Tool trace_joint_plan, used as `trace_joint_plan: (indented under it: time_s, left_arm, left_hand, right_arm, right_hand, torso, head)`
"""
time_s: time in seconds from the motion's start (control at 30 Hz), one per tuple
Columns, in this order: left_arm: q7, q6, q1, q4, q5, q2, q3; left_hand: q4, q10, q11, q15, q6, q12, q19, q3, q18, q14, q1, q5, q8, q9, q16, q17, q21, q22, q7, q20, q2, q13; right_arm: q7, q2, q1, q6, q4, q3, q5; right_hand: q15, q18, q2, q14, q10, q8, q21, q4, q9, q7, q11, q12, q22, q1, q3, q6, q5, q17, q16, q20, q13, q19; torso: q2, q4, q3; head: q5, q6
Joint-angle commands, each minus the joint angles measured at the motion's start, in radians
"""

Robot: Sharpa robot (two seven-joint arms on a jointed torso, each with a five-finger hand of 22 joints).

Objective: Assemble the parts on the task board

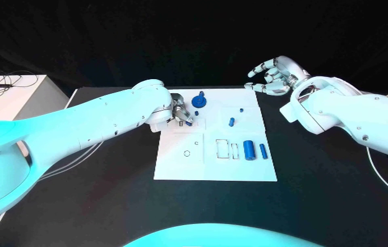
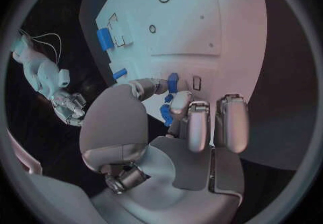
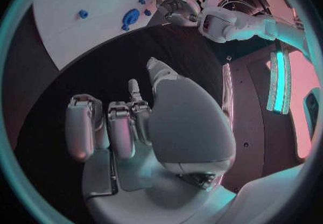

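Left hand [image 1: 179, 114] pinches a small blue part [image 2: 173, 82] low over the task board [image 1: 243, 171], far-left area. Right hand [image 1: 275, 77] is empty, fingers loosely apart, off the board's far-right corner above the table [image 1: 323, 202].

Risk: the part looks held only at the fingertips; it could tilt or slip on insertion.

Left wrist view shows the pinch; head view shows the part at the fingertips.

Matt white task board [image 1: 243, 168] on a matt black table [image 1: 97, 202]; parts [image 1: 249, 150] look like smooth blue plastic
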Motion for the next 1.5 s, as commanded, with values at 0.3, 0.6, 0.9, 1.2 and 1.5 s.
trace_joint_plan:
  time_s: [0.3,0.6,0.9,1.2,1.5]
  left_arm:
    - [0.016,-0.052,-0.002,0.005,0.014,-0.002,0.0]
    - [0.02,-0.05,-0.002,0.009,0.016,0.0,0.0]
    - [0.014,-0.019,-0.002,0.009,0.016,0.001,0.0]
    - [0.007,0.0,-0.002,0.005,0.011,0.0,0.0]
    - [0.006,0.007,-0.002,0.006,0.008,0.0,0.0]
  left_hand:
    - [-0.178,0.012,-0.002,-0.009,0.036,0.008,0.007,0.169,-0.012,0.104,0.002,0.013,0.003,0.133,0.003,0.263,0.007,0.006,-0.026,-0.001,0.009,0.007]
    - [-0.178,0.012,-0.002,-0.009,0.036,0.008,0.007,0.169,-0.012,0.104,0.002,0.013,0.003,0.133,0.003,0.263,0.007,0.006,-0.026,-0.001,0.009,0.007]
    - [-0.179,0.012,-0.002,-0.01,0.038,0.007,0.009,0.169,-0.013,0.104,0.001,0.016,0.002,0.133,0.003,0.263,0.008,0.01,-0.026,-0.002,0.009,0.006]
    - [-0.179,0.011,-0.002,-0.01,0.038,0.006,0.009,0.169,-0.013,0.104,0.001,0.017,0.001,0.133,0.003,0.263,0.009,0.011,-0.027,-0.002,0.01,0.004]
    - [-0.179,0.011,-0.002,-0.01,0.038,0.006,0.009,0.169,-0.013,0.104,0.001,0.017,0.001,0.133,0.003,0.263,0.009,0.011,-0.027,-0.002,0.01,0.004]
  right_arm:
    - [0.003,-0.001,0.0,0.012,0.002,0.001,-0.011]
    - [0.001,-0.001,0.0,0.013,0.003,0.001,-0.013]
    - [0.0,-0.001,0.0,0.015,0.002,0.001,-0.013]
    - [-0.001,-0.001,-0.001,0.017,0.002,0.001,-0.013]
    - [-0.002,0.0,-0.001,0.018,0.001,0.001,-0.013]
  right_hand:
    - [-0.004,0.0,0.003,0.102,0.009,0.003,-0.005,0.004,0.001,-0.001,-0.002,-0.003,0.111,-0.009,0.003,-0.009,-0.006,0.263,0.004,-0.001,0.173,0.038]
    - [-0.004,0.0,0.004,0.102,0.009,0.005,-0.006,0.004,0.002,-0.001,-0.002,-0.003,0.111,-0.011,0.002,-0.01,-0.006,0.263,0.004,-0.001,0.173,0.038]
    - [-0.004,0.0,0.004,0.102,0.009,0.005,-0.006,0.004,0.002,-0.001,-0.002,-0.003,0.111,-0.011,0.002,-0.01,-0.006,0.263,0.004,-0.001,0.173,0.038]
    - [-0.004,0.0,0.004,0.102,0.009,0.006,-0.006,0.004,0.002,-0.001,-0.002,-0.003,0.111,-0.012,0.002,-0.011,-0.006,0.263,0.004,-0.001,0.173,0.038]
    - [-0.004,0.0,0.004,0.102,0.009,0.006,-0.006,0.004,0.002,-0.001,-0.002,-0.003,0.111,-0.012,0.002,-0.011,-0.006,0.263,0.004,-0.001,0.173,0.038]
  torso:
    - [0.0,-0.0007,0.0007]
    - [0.0,-0.0012,0.0007]
    - [0.0,0.0001,0.0006]
    - [0.0,0.0,0.0002]
    - [0.0,-0.0003,0.0]
  head:
    - [0.001,-0.001]
    - [0.002,-0.001]
    - [0.002,-0.003]
    - [0.002,-0.005]
    - [0.003,-0.008]
